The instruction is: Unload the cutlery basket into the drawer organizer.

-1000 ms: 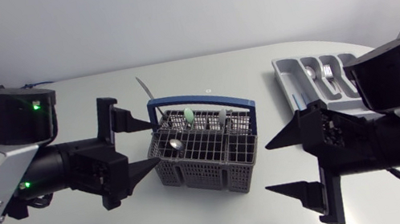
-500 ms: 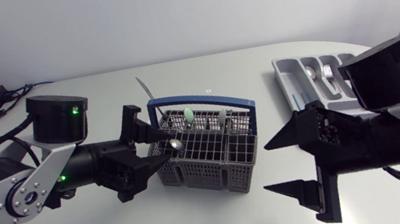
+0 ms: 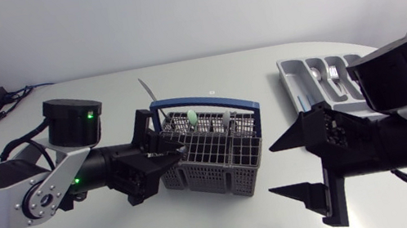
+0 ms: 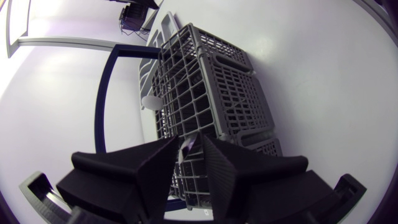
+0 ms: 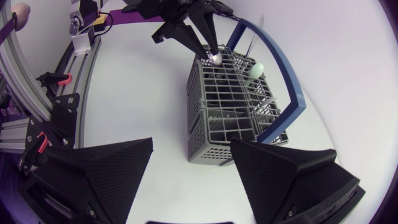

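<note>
Nearest you, your right hand [image 3: 273, 171] hovered over the bare tabletop [image 3: 222, 227] with its two fingers spread wide apart and nothing between them. It pointed toward the cutlery basket [image 3: 220, 161] but stood well apart from it.

Just beyond that, the grey mesh basket sat upright near the middle of the tabletop, its blue hoop handle [image 3: 201, 100] raised over it. Your left arm came in from the left side, and your left hand [image 3: 178, 145] sat at the basket's left corner, over the rim. Its fingers were drawn nearly together, and from the right wrist view their tips met on the bowl of a metal spoon [image 5: 215, 57] standing in that corner compartment. The left wrist view showed a sliver of silver pinched in the narrow gap between them.

Farther back in the basket, a pale green spoon [image 3: 192, 117] stood just under the handle. A slim metal piece of cutlery [image 3: 146, 90] leaned out over the far left corner.

Farthest off, at the far right, the grey drawer organizer [image 3: 296, 86] lay flat on the tabletop, partly hidden behind your right arm. It had silver cutlery [image 3: 332, 72] lying in its compartments.
</note>
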Robot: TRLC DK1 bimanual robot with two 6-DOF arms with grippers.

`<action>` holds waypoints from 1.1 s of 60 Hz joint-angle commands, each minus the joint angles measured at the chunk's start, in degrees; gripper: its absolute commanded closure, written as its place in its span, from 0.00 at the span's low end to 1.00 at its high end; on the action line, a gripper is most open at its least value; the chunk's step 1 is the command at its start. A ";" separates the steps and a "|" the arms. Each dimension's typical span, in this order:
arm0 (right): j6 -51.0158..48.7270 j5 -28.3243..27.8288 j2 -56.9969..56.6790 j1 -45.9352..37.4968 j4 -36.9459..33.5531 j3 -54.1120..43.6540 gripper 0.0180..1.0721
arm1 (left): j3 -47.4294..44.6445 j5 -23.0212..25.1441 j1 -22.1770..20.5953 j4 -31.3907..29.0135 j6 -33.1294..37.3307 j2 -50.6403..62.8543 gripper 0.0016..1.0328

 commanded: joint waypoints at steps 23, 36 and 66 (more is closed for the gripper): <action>0.71 -0.39 -1.22 -0.85 0.75 -1.69 0.14 | 0.64 -0.02 0.15 6.03 4.27 4.05 0.87; 0.71 -0.39 -1.31 -0.76 0.75 -1.60 0.14 | 0.91 -0.38 -0.03 5.50 3.83 3.17 0.92; 0.79 -0.13 -2.45 -0.23 0.49 -1.34 0.14 | 1.26 -0.82 0.15 1.28 3.31 -4.57 0.93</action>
